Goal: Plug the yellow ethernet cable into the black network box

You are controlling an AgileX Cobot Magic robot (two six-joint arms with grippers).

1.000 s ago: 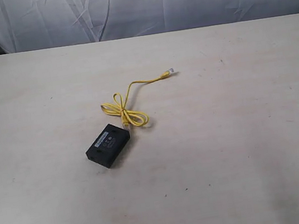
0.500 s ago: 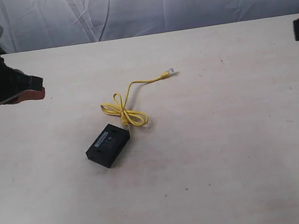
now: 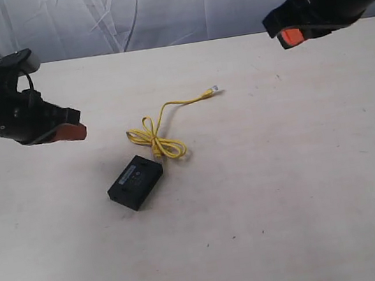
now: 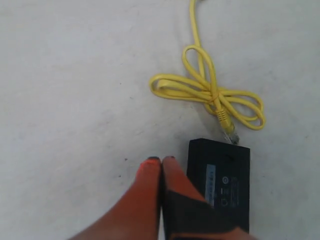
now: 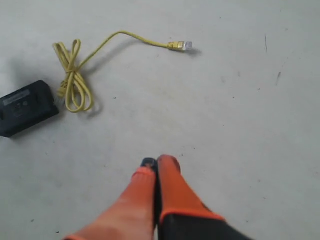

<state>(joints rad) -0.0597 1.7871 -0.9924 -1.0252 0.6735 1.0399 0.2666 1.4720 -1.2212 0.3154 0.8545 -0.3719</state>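
The yellow ethernet cable [image 3: 163, 140] lies knotted in a loose bow on the table. One clear plug [image 3: 214, 90] lies free at the far end; the other plug [image 4: 229, 134] rests at the edge of the black network box [image 3: 136, 182], and I cannot tell whether it is seated. The left wrist view shows the box [image 4: 225, 182] and the cable bow [image 4: 210, 95] just beyond my left gripper [image 4: 161, 160], whose orange fingers are shut and empty. My right gripper [image 5: 156, 162] is shut and empty too, with the cable [image 5: 75, 82] and box [image 5: 22, 107] well ahead of it.
A pale wooden table [image 3: 286, 189] carries everything, backed by a white draped cloth [image 3: 174, 4]. In the exterior view the left gripper [image 3: 72, 132] hovers left of the cable and the right gripper [image 3: 291, 37] hovers at the upper right.
Both arms have come into the scene over the last second: the left gripper moved in towards the box, the right gripper came in from the right edge. Cable and box have not moved.
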